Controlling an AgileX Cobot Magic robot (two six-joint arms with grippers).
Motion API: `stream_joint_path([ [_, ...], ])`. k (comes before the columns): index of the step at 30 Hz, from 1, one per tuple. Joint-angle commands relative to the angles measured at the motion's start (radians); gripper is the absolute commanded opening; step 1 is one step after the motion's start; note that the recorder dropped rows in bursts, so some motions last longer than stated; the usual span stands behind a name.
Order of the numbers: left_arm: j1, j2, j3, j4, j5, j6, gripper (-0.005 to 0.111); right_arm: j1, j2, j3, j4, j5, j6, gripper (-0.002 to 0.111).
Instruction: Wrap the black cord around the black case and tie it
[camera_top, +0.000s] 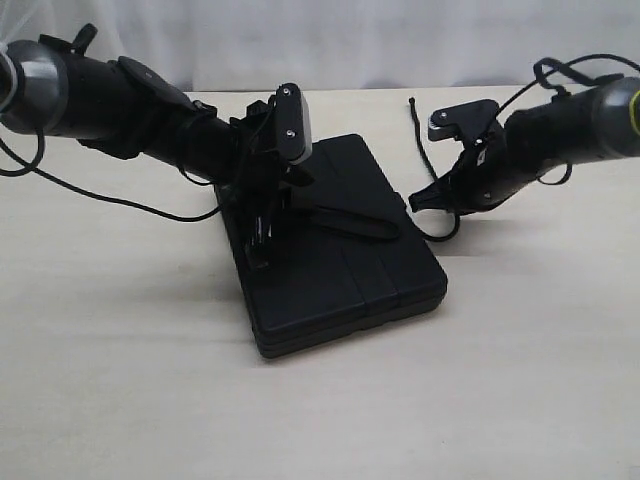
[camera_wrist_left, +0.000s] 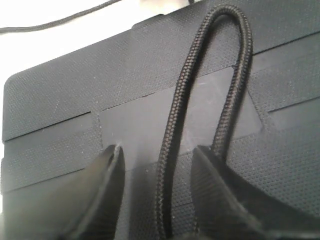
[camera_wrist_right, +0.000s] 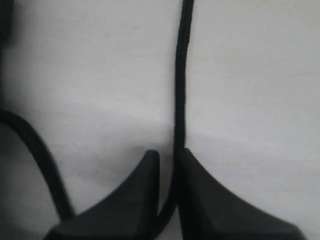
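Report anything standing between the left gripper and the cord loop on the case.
Nothing visible does. The left gripper is open and straddles one strand of the black cord loop lying on the black case; nothing else shows in the gap.

Pale beige tabletop (camera_top: 120, 390), white draped backdrop (camera_top: 360, 40) behind, soft even light

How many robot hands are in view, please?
2. The left hand is over the black case's left side; the right hand is off its right side, over the table, with the black cord between its fingers.
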Motion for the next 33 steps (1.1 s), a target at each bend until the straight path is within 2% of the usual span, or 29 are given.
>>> stream_joint_path([
  [1,-0.003,0.0,0.001,-0.012,0.009,0.029,0.041,-0.001,-0.011,-0.128,0.011,0.198,0.06,0.037],
  [4,-0.003,0.0,0.001,-0.012,0.009,0.029,0.041,-0.001,-0.011,-0.201,0.027,0.216,0.074,0.048],
  [9,-0.003,0.0,0.001,-0.012,0.009,0.029,0.041,-0.003,0.038,-0.346,0.054,0.258,0.093,0.044],
  [14,-0.003,0.0,0.001,-0.012,0.009,0.029,0.041,-0.023,0.228,-0.652,0.047,0.529,0.107,0.043],
  [19,-0.003,0.0,0.001,-0.012,0.006,0.029,0.041,-0.044,0.395,-0.881,0.037,0.639,0.119,0.043],
  [24,-0.003,0.0,0.001,-0.012,-0.007,0.029,0.041,-0.044,0.468,-0.895,0.041,0.613,0.12,0.042],
  [25,-0.003,0.0,0.001,-0.012,-0.007,0.029,0.041,-0.044,0.475,-0.895,0.041,0.613,0.11,0.038],
  [28,-0.003,0.0,0.001,-0.012,-0.007,0.029,0.041,-0.044,0.492,-0.895,0.056,0.641,0.042,0.016],
  [29,-0.003,0.0,0.001,-0.012,-0.007,0.029,0.041,-0.044,0.498,-0.895,0.086,0.656,-0.014,0.004],
  [33,-0.003,0.0,0.001,-0.012,-0.005,0.029,0.041,-0.044,0.493,-0.893,0.143,0.668,-0.066,0.004],
])
